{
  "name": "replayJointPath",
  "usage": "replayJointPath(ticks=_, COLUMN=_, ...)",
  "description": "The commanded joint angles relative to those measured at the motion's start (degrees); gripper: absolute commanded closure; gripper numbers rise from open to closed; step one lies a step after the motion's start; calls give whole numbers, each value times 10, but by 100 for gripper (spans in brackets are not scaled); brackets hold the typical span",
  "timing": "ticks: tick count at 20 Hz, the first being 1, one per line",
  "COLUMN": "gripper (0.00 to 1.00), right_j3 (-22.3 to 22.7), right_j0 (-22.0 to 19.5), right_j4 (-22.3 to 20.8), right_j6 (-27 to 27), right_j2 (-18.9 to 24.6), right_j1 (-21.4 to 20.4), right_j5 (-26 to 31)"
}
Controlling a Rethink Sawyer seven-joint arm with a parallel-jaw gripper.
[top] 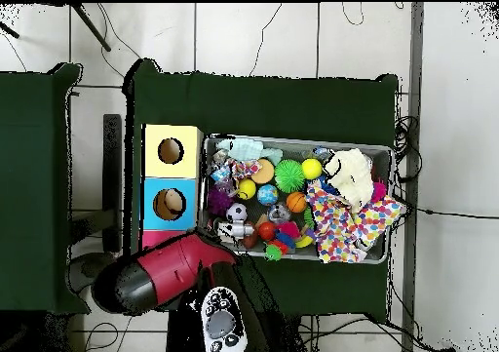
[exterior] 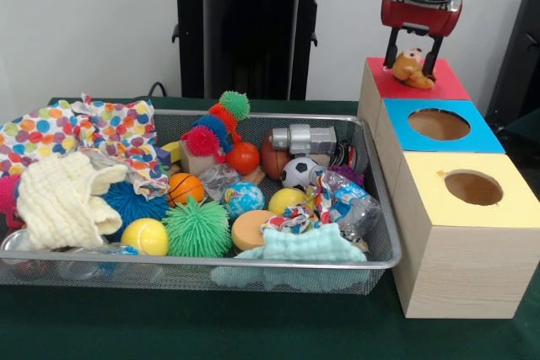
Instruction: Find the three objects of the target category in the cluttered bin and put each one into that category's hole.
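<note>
Pincer [exterior: 415, 63] grips orange-brown plush toy [exterior: 411, 68] between its fingers, directly above red-topped box [exterior: 447, 84].

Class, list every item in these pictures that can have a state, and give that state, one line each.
gripper: shut on the orange-brown plush toy, above the red-topped box.
orange-brown plush toy: held between the fingers, over the red top.
red-topped hole: hidden by toy and gripper.
blue-topped hole: open, nothing seen inside.
yellow-topped hole: open, nothing seen inside.
bin: full of clutter.
</note>
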Motion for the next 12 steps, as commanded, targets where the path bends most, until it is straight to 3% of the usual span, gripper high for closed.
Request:
replayJointPath(ticks=1, gripper=0, right_j3=-50, right_j0=-10, right_j4=-16, right_j6=9, right_j2=-13, right_j1=7, right_j5=-13)
replayJointPath(ticks=12, gripper=0, right_j3=-32, right_j0=-31, right_j4=34, right_j6=-22, right_j2=23, right_j1=-62, right_j5=42)
